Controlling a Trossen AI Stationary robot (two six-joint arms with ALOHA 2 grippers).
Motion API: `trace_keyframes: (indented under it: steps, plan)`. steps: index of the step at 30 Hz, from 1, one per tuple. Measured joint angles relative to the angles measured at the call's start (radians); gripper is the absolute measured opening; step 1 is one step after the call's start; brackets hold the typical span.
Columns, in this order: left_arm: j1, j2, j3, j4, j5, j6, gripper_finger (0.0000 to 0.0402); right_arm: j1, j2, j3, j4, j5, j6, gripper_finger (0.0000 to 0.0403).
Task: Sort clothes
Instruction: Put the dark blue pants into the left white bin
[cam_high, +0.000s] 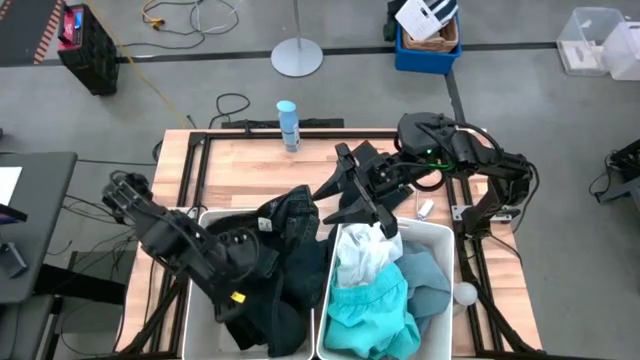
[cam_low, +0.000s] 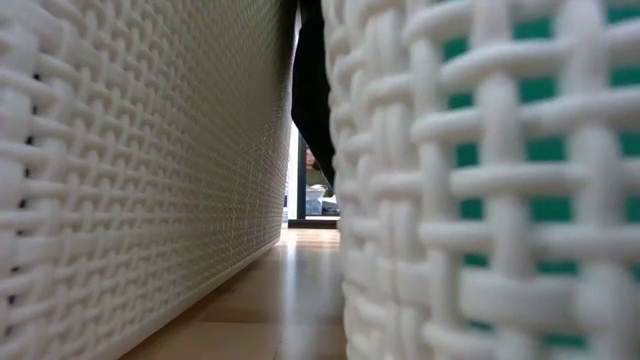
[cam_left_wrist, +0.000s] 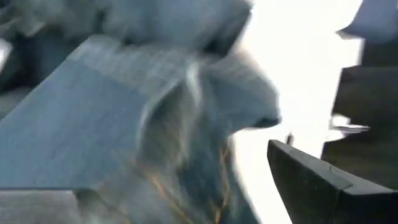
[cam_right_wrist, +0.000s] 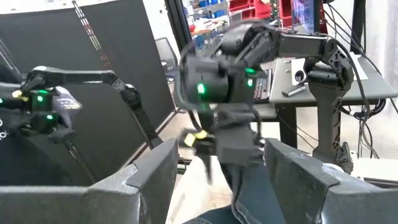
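Note:
Two white bins stand at the table's near edge. The left bin (cam_high: 200, 300) holds black and dark garments (cam_high: 285, 300). The right bin (cam_high: 440, 235) holds a white garment (cam_high: 360, 255), a turquoise one (cam_high: 365, 310) and a pale grey-blue one (cam_high: 425, 280). My left gripper (cam_high: 258, 255) is over the left bin, open above a dark blue denim garment (cam_high: 295, 215) that rises at the bin's far rim. My right gripper (cam_high: 345, 205) is open and empty just beyond the bins, facing that garment (cam_right_wrist: 252, 193), which shows between its fingers (cam_right_wrist: 146, 180). Whether they touch it, I cannot tell. My left gripper is open above the dark blue denim garment, fingers pointing down. The gripper's body hides any contact, and its own wrist view is blurred. The cloth (cam_right_wrist: 249, 180) is below the fingers, and its lower part lies on the pile in the left bin.
A slim blue bottle (cam_high: 288, 125) stands at the table's far edge. A small white ball (cam_high: 465, 293) lies right of the right bin. In the low view a dark cloth (cam_low: 312, 90) hangs over the narrow gap between the two woven bin walls (cam_low: 150, 150).

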Motion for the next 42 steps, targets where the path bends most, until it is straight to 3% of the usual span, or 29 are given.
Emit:
trace_keyframes:
  steps: [3,6,10,14,17,20,23,27,31,36,42]
  plan:
    - [0.0,-0.006,0.057,0.092,-0.024,0.057,0.0253,-0.006,0.0,0.0,-0.001,0.0,0.001,0.0258]
    - [-0.002,-0.016,0.135,0.136,-0.117,0.108,0.0253,-0.006,0.0,0.0,-0.002,0.0,0.001,0.0258]
    - [-0.002,-0.016,0.236,0.105,-0.295,0.143,0.0254,-0.004,0.0,0.0,-0.008,0.0,0.001,0.0258]
    - [0.032,-0.016,0.249,0.043,-0.428,0.125,0.0247,-0.003,0.0,0.0,-0.008,-0.001,0.002,0.0258]
    - [0.071,0.01,0.228,-0.025,-0.476,0.115,0.0216,-0.003,0.0,0.0,-0.008,0.0,0.01,0.0258]
    - [0.103,0.039,0.201,-0.031,-0.506,0.124,0.0161,-0.003,0.0,0.0,-0.009,0.0,0.012,0.0258]
    - [0.134,0.054,0.163,-0.035,-0.503,0.14,0.0092,-0.003,0.0,0.0,-0.008,0.0,0.016,0.0258]
    - [0.185,0.063,0.068,-0.088,-0.418,0.092,0.0012,-0.003,0.0,0.0,-0.009,0.0,0.019,0.0258]
    - [0.221,0.042,-0.051,-0.061,-0.338,0.078,0.0003,-0.003,0.0,0.0,-0.009,-0.001,0.019,0.0258]
    - [0.251,0.001,-0.242,0.165,-0.215,0.147,0.0001,-0.003,0.0,0.0,-0.01,0.0,0.027,0.0258]
    - [0.297,-0.081,-0.481,0.325,-0.149,0.151,0.0001,0.011,0.0,0.0,-0.012,0.0,0.039,0.0258]
